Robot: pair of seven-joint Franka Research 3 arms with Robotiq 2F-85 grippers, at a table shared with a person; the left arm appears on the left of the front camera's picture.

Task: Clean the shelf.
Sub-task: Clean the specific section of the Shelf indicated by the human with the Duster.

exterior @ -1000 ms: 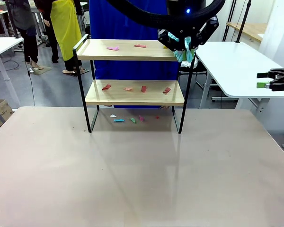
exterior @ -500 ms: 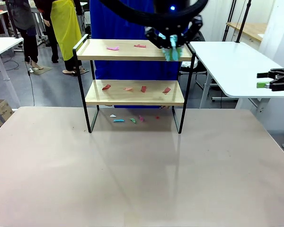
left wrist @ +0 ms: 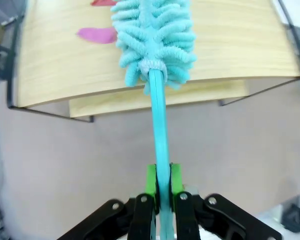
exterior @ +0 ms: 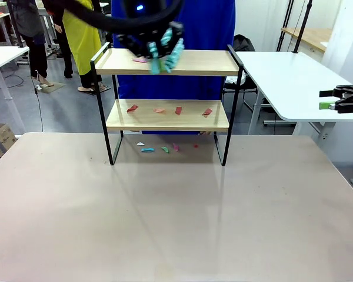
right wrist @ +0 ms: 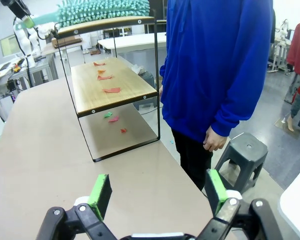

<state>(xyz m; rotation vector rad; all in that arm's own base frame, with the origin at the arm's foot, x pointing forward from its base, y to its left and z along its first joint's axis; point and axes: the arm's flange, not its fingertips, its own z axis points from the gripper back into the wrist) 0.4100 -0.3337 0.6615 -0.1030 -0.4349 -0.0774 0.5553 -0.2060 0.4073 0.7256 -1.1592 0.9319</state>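
The shelf [exterior: 194,62] stands at the table's far side, two light wood boards in a black frame. My left gripper [exterior: 153,42] hovers in front of the left half of its top board, shut on the handle of a teal fluffy duster [exterior: 166,56]. In the left wrist view the green pads [left wrist: 150,181] pinch the handle and the duster head [left wrist: 155,35] lies on the top board [left wrist: 230,45] beside a pink paper scrap [left wrist: 97,34]. Red scraps [exterior: 178,110] lie on the lower board. My right gripper [exterior: 341,100] rests open off to the right, [right wrist: 157,192] with nothing between its fingers.
Small coloured scraps [exterior: 156,148] lie on the table under the shelf. A person in a blue hoodie [right wrist: 215,65] stands behind the shelf, next to a grey stool [right wrist: 245,150]. A white table [exterior: 288,82] stands at the right. The near tabletop [exterior: 176,217] is bare.
My left arm has swept the duster leftwards along the top board, from its right end to its left half. The right gripper has not moved.
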